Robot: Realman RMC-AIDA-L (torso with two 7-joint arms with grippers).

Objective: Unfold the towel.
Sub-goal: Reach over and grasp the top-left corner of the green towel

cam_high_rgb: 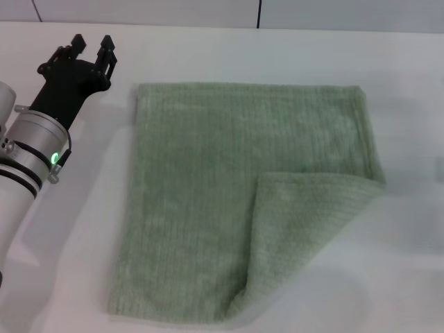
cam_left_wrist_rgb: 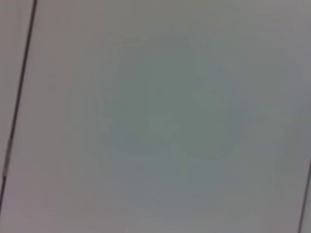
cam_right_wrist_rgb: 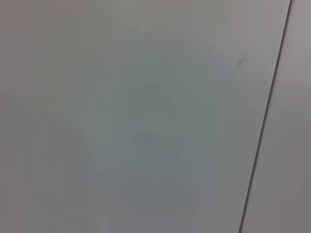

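While the towel (cam_high_rgb: 208, 180) lies flat on the white table (cam_high_rgb: 409, 277) across the centre and lower middle of the head view, one corner remains folded: the lower-right corner is turned back over the body of the cloth, forming a triangular flap (cam_high_rgb: 305, 229) whose apex sits near the centre of the frame and whose crease runs diagonally from the right edge at mid-height down to the bottom edge. The left gripper (cam_high_rgb: 92, 46) is in the upper left of the frame, over bare table, close to the towel's upper-left corner, with its two fingers spread and nothing between them. From this gripper the flap lies toward the lower right, across the full diagonal of the cloth. The towel's long axis appears to run top to bottom in the frame, although the fold makes this uncertain. The right gripper is not in view; judged by position, the flap sits on the right arm's side and is the nearer reach for that arm. Both wrist views show only plain pale surface. Count: one towel, one folded corner, one gripper visible.
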